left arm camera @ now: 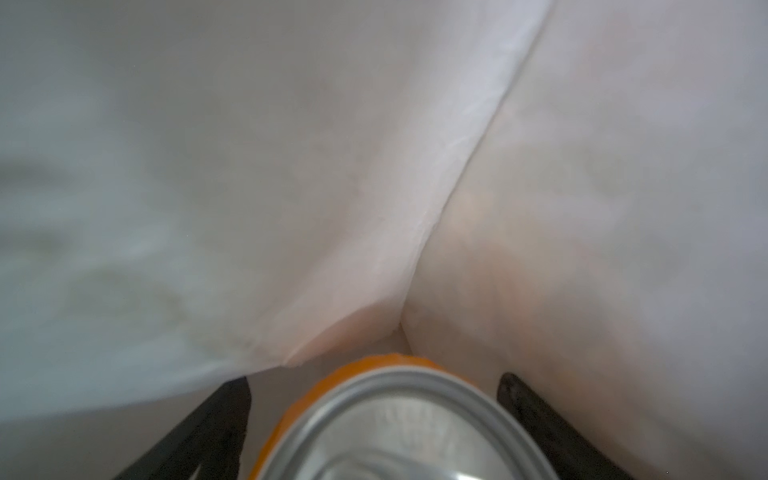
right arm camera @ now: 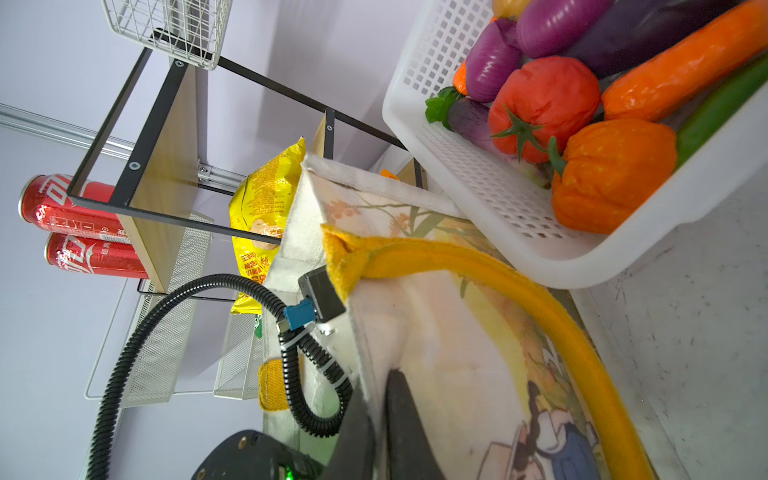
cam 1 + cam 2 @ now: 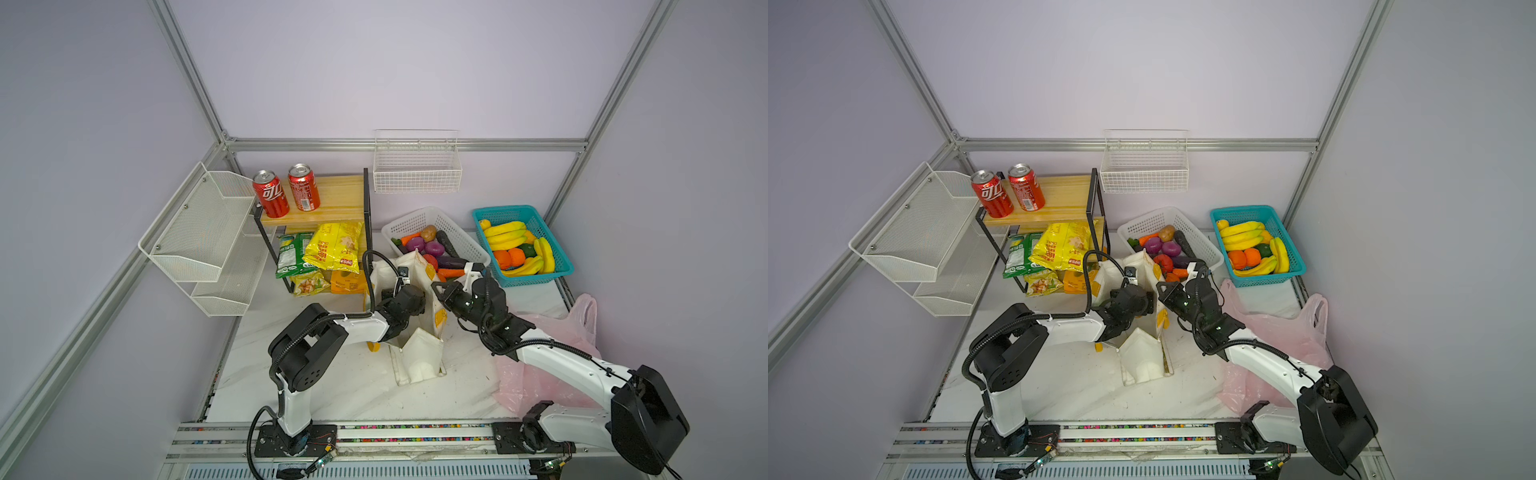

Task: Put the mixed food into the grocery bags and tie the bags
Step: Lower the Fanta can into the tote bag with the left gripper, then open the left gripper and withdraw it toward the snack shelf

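The cream canvas tote (image 3: 419, 357) (image 3: 1142, 357) stands mid-table with its mouth up. My left arm reaches down into it, so its fingers are hidden in both top views. In the left wrist view my left gripper (image 1: 374, 384) is open inside the tote (image 1: 291, 166), its fingers standing clear on either side of the orange soda can (image 1: 399, 419). My right gripper (image 3: 439, 291) (image 2: 376, 382) is shut on the tote's rim cloth (image 2: 436, 332). The yellow crisp packet (image 3: 332, 247) leans under the shelf. Round orange fruits (image 3: 510, 258) lie in the teal basket. The pink plastic bag (image 3: 577, 328) lies under my right arm.
Two red cola cans (image 3: 270, 193) stand on the wooden shelf (image 3: 336, 195), with a green crisp packet (image 3: 291, 253) below. A white basket (image 3: 432, 216) of vegetables touches the tote's far side. The teal basket (image 3: 559, 253) holds bananas. Wire racks hang on the walls.
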